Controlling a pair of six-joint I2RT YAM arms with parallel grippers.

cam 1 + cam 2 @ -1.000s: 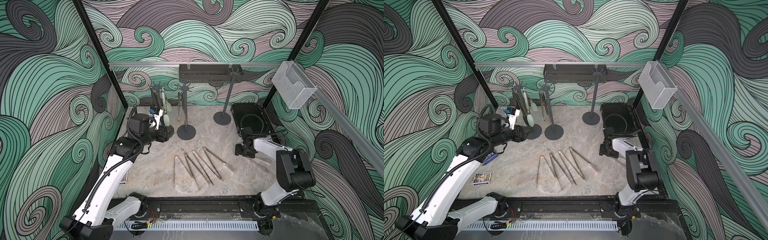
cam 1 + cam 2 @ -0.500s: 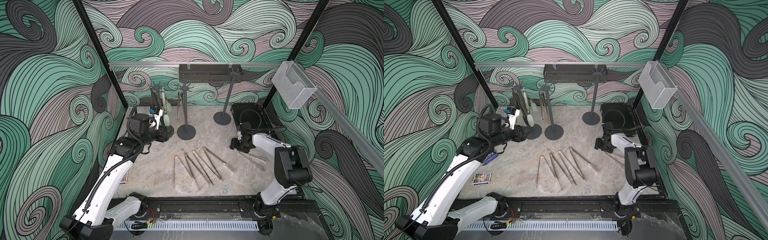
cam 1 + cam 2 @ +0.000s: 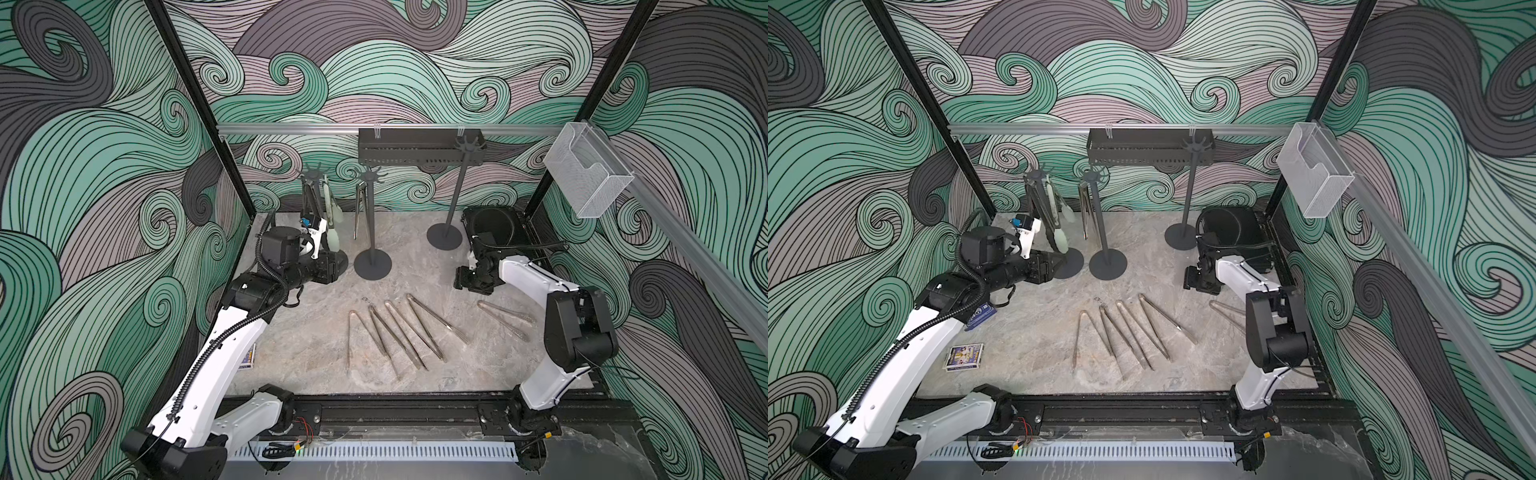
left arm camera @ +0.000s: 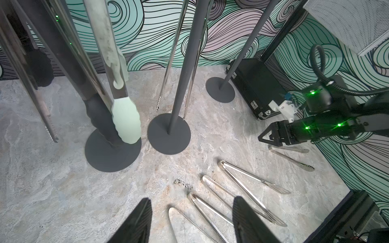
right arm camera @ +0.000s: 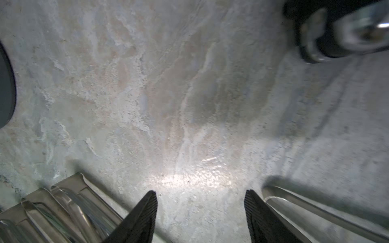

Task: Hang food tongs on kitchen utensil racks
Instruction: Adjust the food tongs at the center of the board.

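Tongs (image 3: pixel 399 332): five loose on counter (image 3: pixel 316 340) at frame centre, others hung on racks (image 3: pixel 371 224) upper left; left tool (image 4: pixel 192 198) and right tool (image 5: pixel 201 192) gape empty, the right low between pairs, so likely the pick-up step, which next needs centring over one pair's bend.

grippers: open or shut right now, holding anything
left gripper: open, holding nothing
right gripper: open, holding nothing

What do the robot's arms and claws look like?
The left arm and right arm have white shells and black joints. A ribbed black cable runs along the left one. The left claw and right claw end in two black pointed fingers. Green lights dot the right wrist.
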